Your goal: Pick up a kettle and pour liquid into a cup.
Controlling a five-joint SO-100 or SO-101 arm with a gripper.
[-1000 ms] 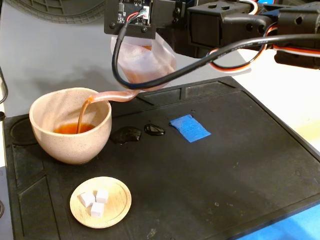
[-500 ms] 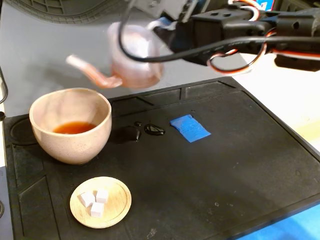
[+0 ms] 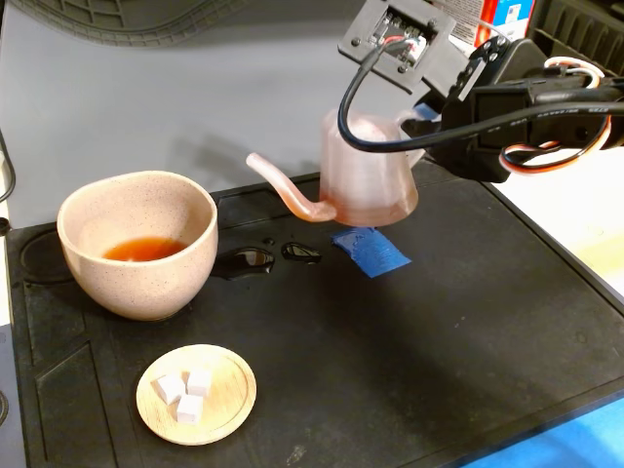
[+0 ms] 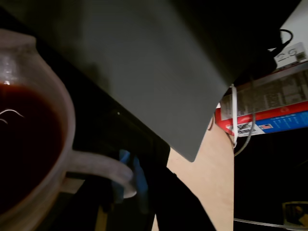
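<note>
One kettle [image 3: 369, 171], held by the tool [image 3: 426, 119] at its handle, is best carried toward nine o'clock before tipping, until its spout overhangs the cup [image 3: 136, 244].

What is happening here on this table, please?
The arm holds a pink kettle by its handle side, lifted above the black mat, spout toward the cup. The cup already has some tea in it, and the wrist view shows more inside the kettle. Small puddles lie between them. A wooden dish with white cubes sits nearer the camera.
</note>
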